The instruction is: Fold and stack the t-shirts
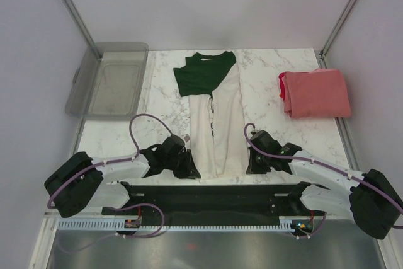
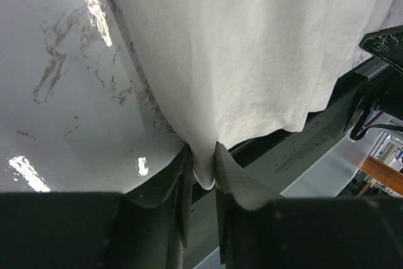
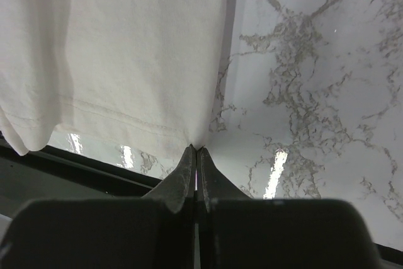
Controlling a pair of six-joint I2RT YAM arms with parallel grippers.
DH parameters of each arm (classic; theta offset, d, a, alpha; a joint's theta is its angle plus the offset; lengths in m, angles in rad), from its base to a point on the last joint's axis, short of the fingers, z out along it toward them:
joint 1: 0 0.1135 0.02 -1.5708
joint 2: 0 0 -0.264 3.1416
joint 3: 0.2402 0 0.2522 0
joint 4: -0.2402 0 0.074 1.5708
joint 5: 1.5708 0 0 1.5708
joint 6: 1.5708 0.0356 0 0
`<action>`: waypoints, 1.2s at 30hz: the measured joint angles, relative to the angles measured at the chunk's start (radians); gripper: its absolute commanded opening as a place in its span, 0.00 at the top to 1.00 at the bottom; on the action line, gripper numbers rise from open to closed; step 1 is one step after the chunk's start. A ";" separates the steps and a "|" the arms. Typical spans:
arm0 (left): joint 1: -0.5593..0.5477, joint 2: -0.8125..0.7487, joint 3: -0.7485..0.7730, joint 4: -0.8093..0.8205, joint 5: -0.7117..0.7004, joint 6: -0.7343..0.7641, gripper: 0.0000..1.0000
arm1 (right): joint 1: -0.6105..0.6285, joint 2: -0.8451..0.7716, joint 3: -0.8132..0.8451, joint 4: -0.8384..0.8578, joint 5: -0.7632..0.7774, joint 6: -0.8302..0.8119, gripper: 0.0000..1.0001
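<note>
Black print on cream-white t-shirt [image 1: 230, 131], unreadable

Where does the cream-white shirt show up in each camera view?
Top external: the cream-white shirt lies lengthwise mid-picture, hem lowest.
Left wrist: it fills the upper right; the left pincer pinches a hem corner.
Right wrist: it fills the upper left; the right pincer pinches the other corner.
Shared landmark: the marble tabletop.

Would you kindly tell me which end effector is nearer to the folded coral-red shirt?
Right. The right end effector sits toward the near edge and left of the coral-red shirt, pinching the cream shirt at its hem; the left end effector grips that hem's other corner, farther left.
</note>
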 measured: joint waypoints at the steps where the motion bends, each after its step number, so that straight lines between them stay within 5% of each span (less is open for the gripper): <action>1: 0.000 0.007 -0.001 0.008 0.004 -0.002 0.80 | 0.000 0.000 0.000 0.000 0.000 0.000 1.00; 4: 0.000 0.014 -0.006 0.021 0.006 -0.010 0.98 | 0.000 -0.005 0.000 -0.001 0.000 0.000 1.00; 36: 0.104 -0.074 0.122 -0.127 -0.003 0.029 0.98 | -0.012 -0.056 0.137 -0.074 0.092 -0.019 1.00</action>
